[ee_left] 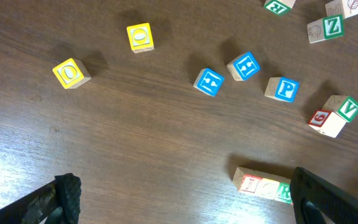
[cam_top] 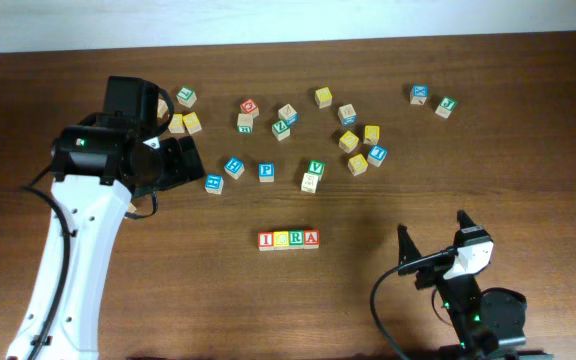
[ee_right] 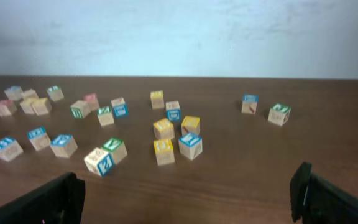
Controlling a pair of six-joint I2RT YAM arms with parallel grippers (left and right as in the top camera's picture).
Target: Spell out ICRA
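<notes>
A row of letter blocks reading I, C, R, A [cam_top: 289, 239] lies on the brown table, front of centre. Its left end shows in the left wrist view [ee_left: 261, 185], partly hidden behind the right finger. My left gripper [cam_top: 183, 160] is open and empty, up at the left among the loose blocks; its view shows both fingers spread wide [ee_left: 185, 199]. My right gripper [cam_top: 433, 240] is open and empty at the front right, to the right of the row, and its fingers stand wide apart in its own view [ee_right: 185, 196].
Several loose letter blocks are scattered over the far half of the table, among them a blue P block [cam_top: 266, 171], a green V block [cam_top: 315, 167] and two blue H blocks [ee_left: 209, 81]. Two blocks lie apart at the far right [cam_top: 433, 100].
</notes>
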